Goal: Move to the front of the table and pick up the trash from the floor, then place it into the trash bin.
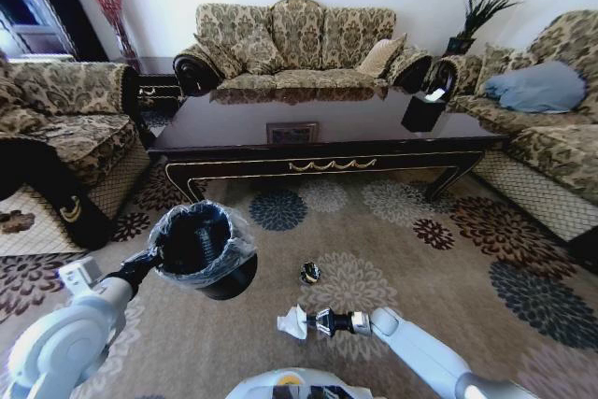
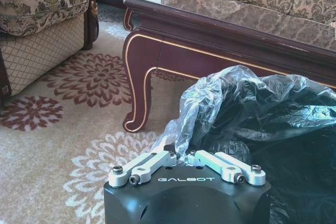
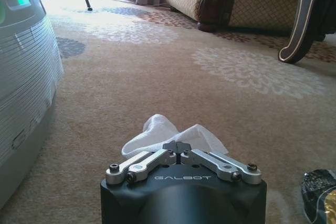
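Head view: robot faces the long side of the table (image 1: 374, 128), glossy dark wood with a gold scroll on the apron and curved legs, sofas around it. Left gripper (image 1: 154, 262) is held out at the robot's left with the trash bin (image 1: 201, 249) in its grasp; the bin is a small round black bucket, tilted so its mouth faces up toward the camera, lined with a crinkled translucent grey bag that spills over the rim. Left wrist view: fingers (image 2: 152, 162) are drawn together on the bag-covered rim of the bin (image 2: 294, 145), clamped there, with the table's curved leg (image 2: 137, 77) beyond. Right gripper (image 1: 313, 322) is low over the floor (image 1: 439, 277), a beige-tan carpet with round flower medallions. Right wrist view: the fingertips (image 3: 170, 147) meet at a piece of crumpled white paper (image 3: 163, 132), soft and folded like a tissue, held clear of the carpet; the fingers are pinched onto its near edge. In the head view the white paper (image 1: 292, 323) shows just past the right gripper's tips, between the robot's base and the bin. A small dark-and-yellow round wad (image 1: 310, 273) lies on the carpet farther toward the table, apart from the paper; its edge also shows at the corner of the right wrist view (image 3: 320, 195).
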Robot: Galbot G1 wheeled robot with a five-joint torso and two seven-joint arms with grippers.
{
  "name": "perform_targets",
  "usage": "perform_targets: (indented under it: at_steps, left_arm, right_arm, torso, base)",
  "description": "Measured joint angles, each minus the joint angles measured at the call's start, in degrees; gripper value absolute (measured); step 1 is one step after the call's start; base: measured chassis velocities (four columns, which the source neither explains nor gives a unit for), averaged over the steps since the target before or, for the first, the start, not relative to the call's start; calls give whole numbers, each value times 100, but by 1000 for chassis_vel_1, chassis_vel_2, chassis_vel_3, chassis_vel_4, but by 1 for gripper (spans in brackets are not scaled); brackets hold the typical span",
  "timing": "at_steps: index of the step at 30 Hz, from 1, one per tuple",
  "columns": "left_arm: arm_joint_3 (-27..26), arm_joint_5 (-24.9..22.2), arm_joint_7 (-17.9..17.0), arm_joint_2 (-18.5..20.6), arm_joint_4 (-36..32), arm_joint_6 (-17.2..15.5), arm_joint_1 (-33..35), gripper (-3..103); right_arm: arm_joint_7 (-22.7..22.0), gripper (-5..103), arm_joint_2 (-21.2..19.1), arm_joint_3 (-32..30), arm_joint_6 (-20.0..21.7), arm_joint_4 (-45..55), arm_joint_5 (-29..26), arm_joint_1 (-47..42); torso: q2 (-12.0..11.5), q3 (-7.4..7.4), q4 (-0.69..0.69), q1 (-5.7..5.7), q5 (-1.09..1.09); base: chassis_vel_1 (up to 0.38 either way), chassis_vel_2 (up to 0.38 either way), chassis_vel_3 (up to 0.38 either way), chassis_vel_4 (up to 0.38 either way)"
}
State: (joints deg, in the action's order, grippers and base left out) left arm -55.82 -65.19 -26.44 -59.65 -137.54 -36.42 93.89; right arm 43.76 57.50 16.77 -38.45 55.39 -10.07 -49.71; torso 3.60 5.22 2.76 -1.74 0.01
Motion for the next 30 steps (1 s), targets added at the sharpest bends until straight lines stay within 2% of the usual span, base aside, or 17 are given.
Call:
perform_targets:
  at_steps: [8,17,22,30]
  left_arm:
    - [21,31,6,0,-11,10,14,3]
    - [355,204,14,-28,102,14,-60,3]
    - [510,346,30,-80,156,18,-36,3]
    - [658,541,88,-108,230,24,81,3]
  right_arm:
    - [-2,0,-312,-392,-1,521,-213,-182]
    - [-198,0,-906,-1234,105,1698,-1010,-412]
    - [-507,0,-1229,-1763,270,2425,-1560,-458]
    - [-936,0,-1441,-1931,465,3060,-1939,-209]
  torso:
    - [0,0,1,0,0]
    - [0,0,1,0,-1]
    - [0,0,0,0,0]
    - [0,0,-2,0,-1]
  base:
    - [0,0,0,0]
    - [0,0,0,0]
    - [0,0,0,0]
    - [0,0,0,0]
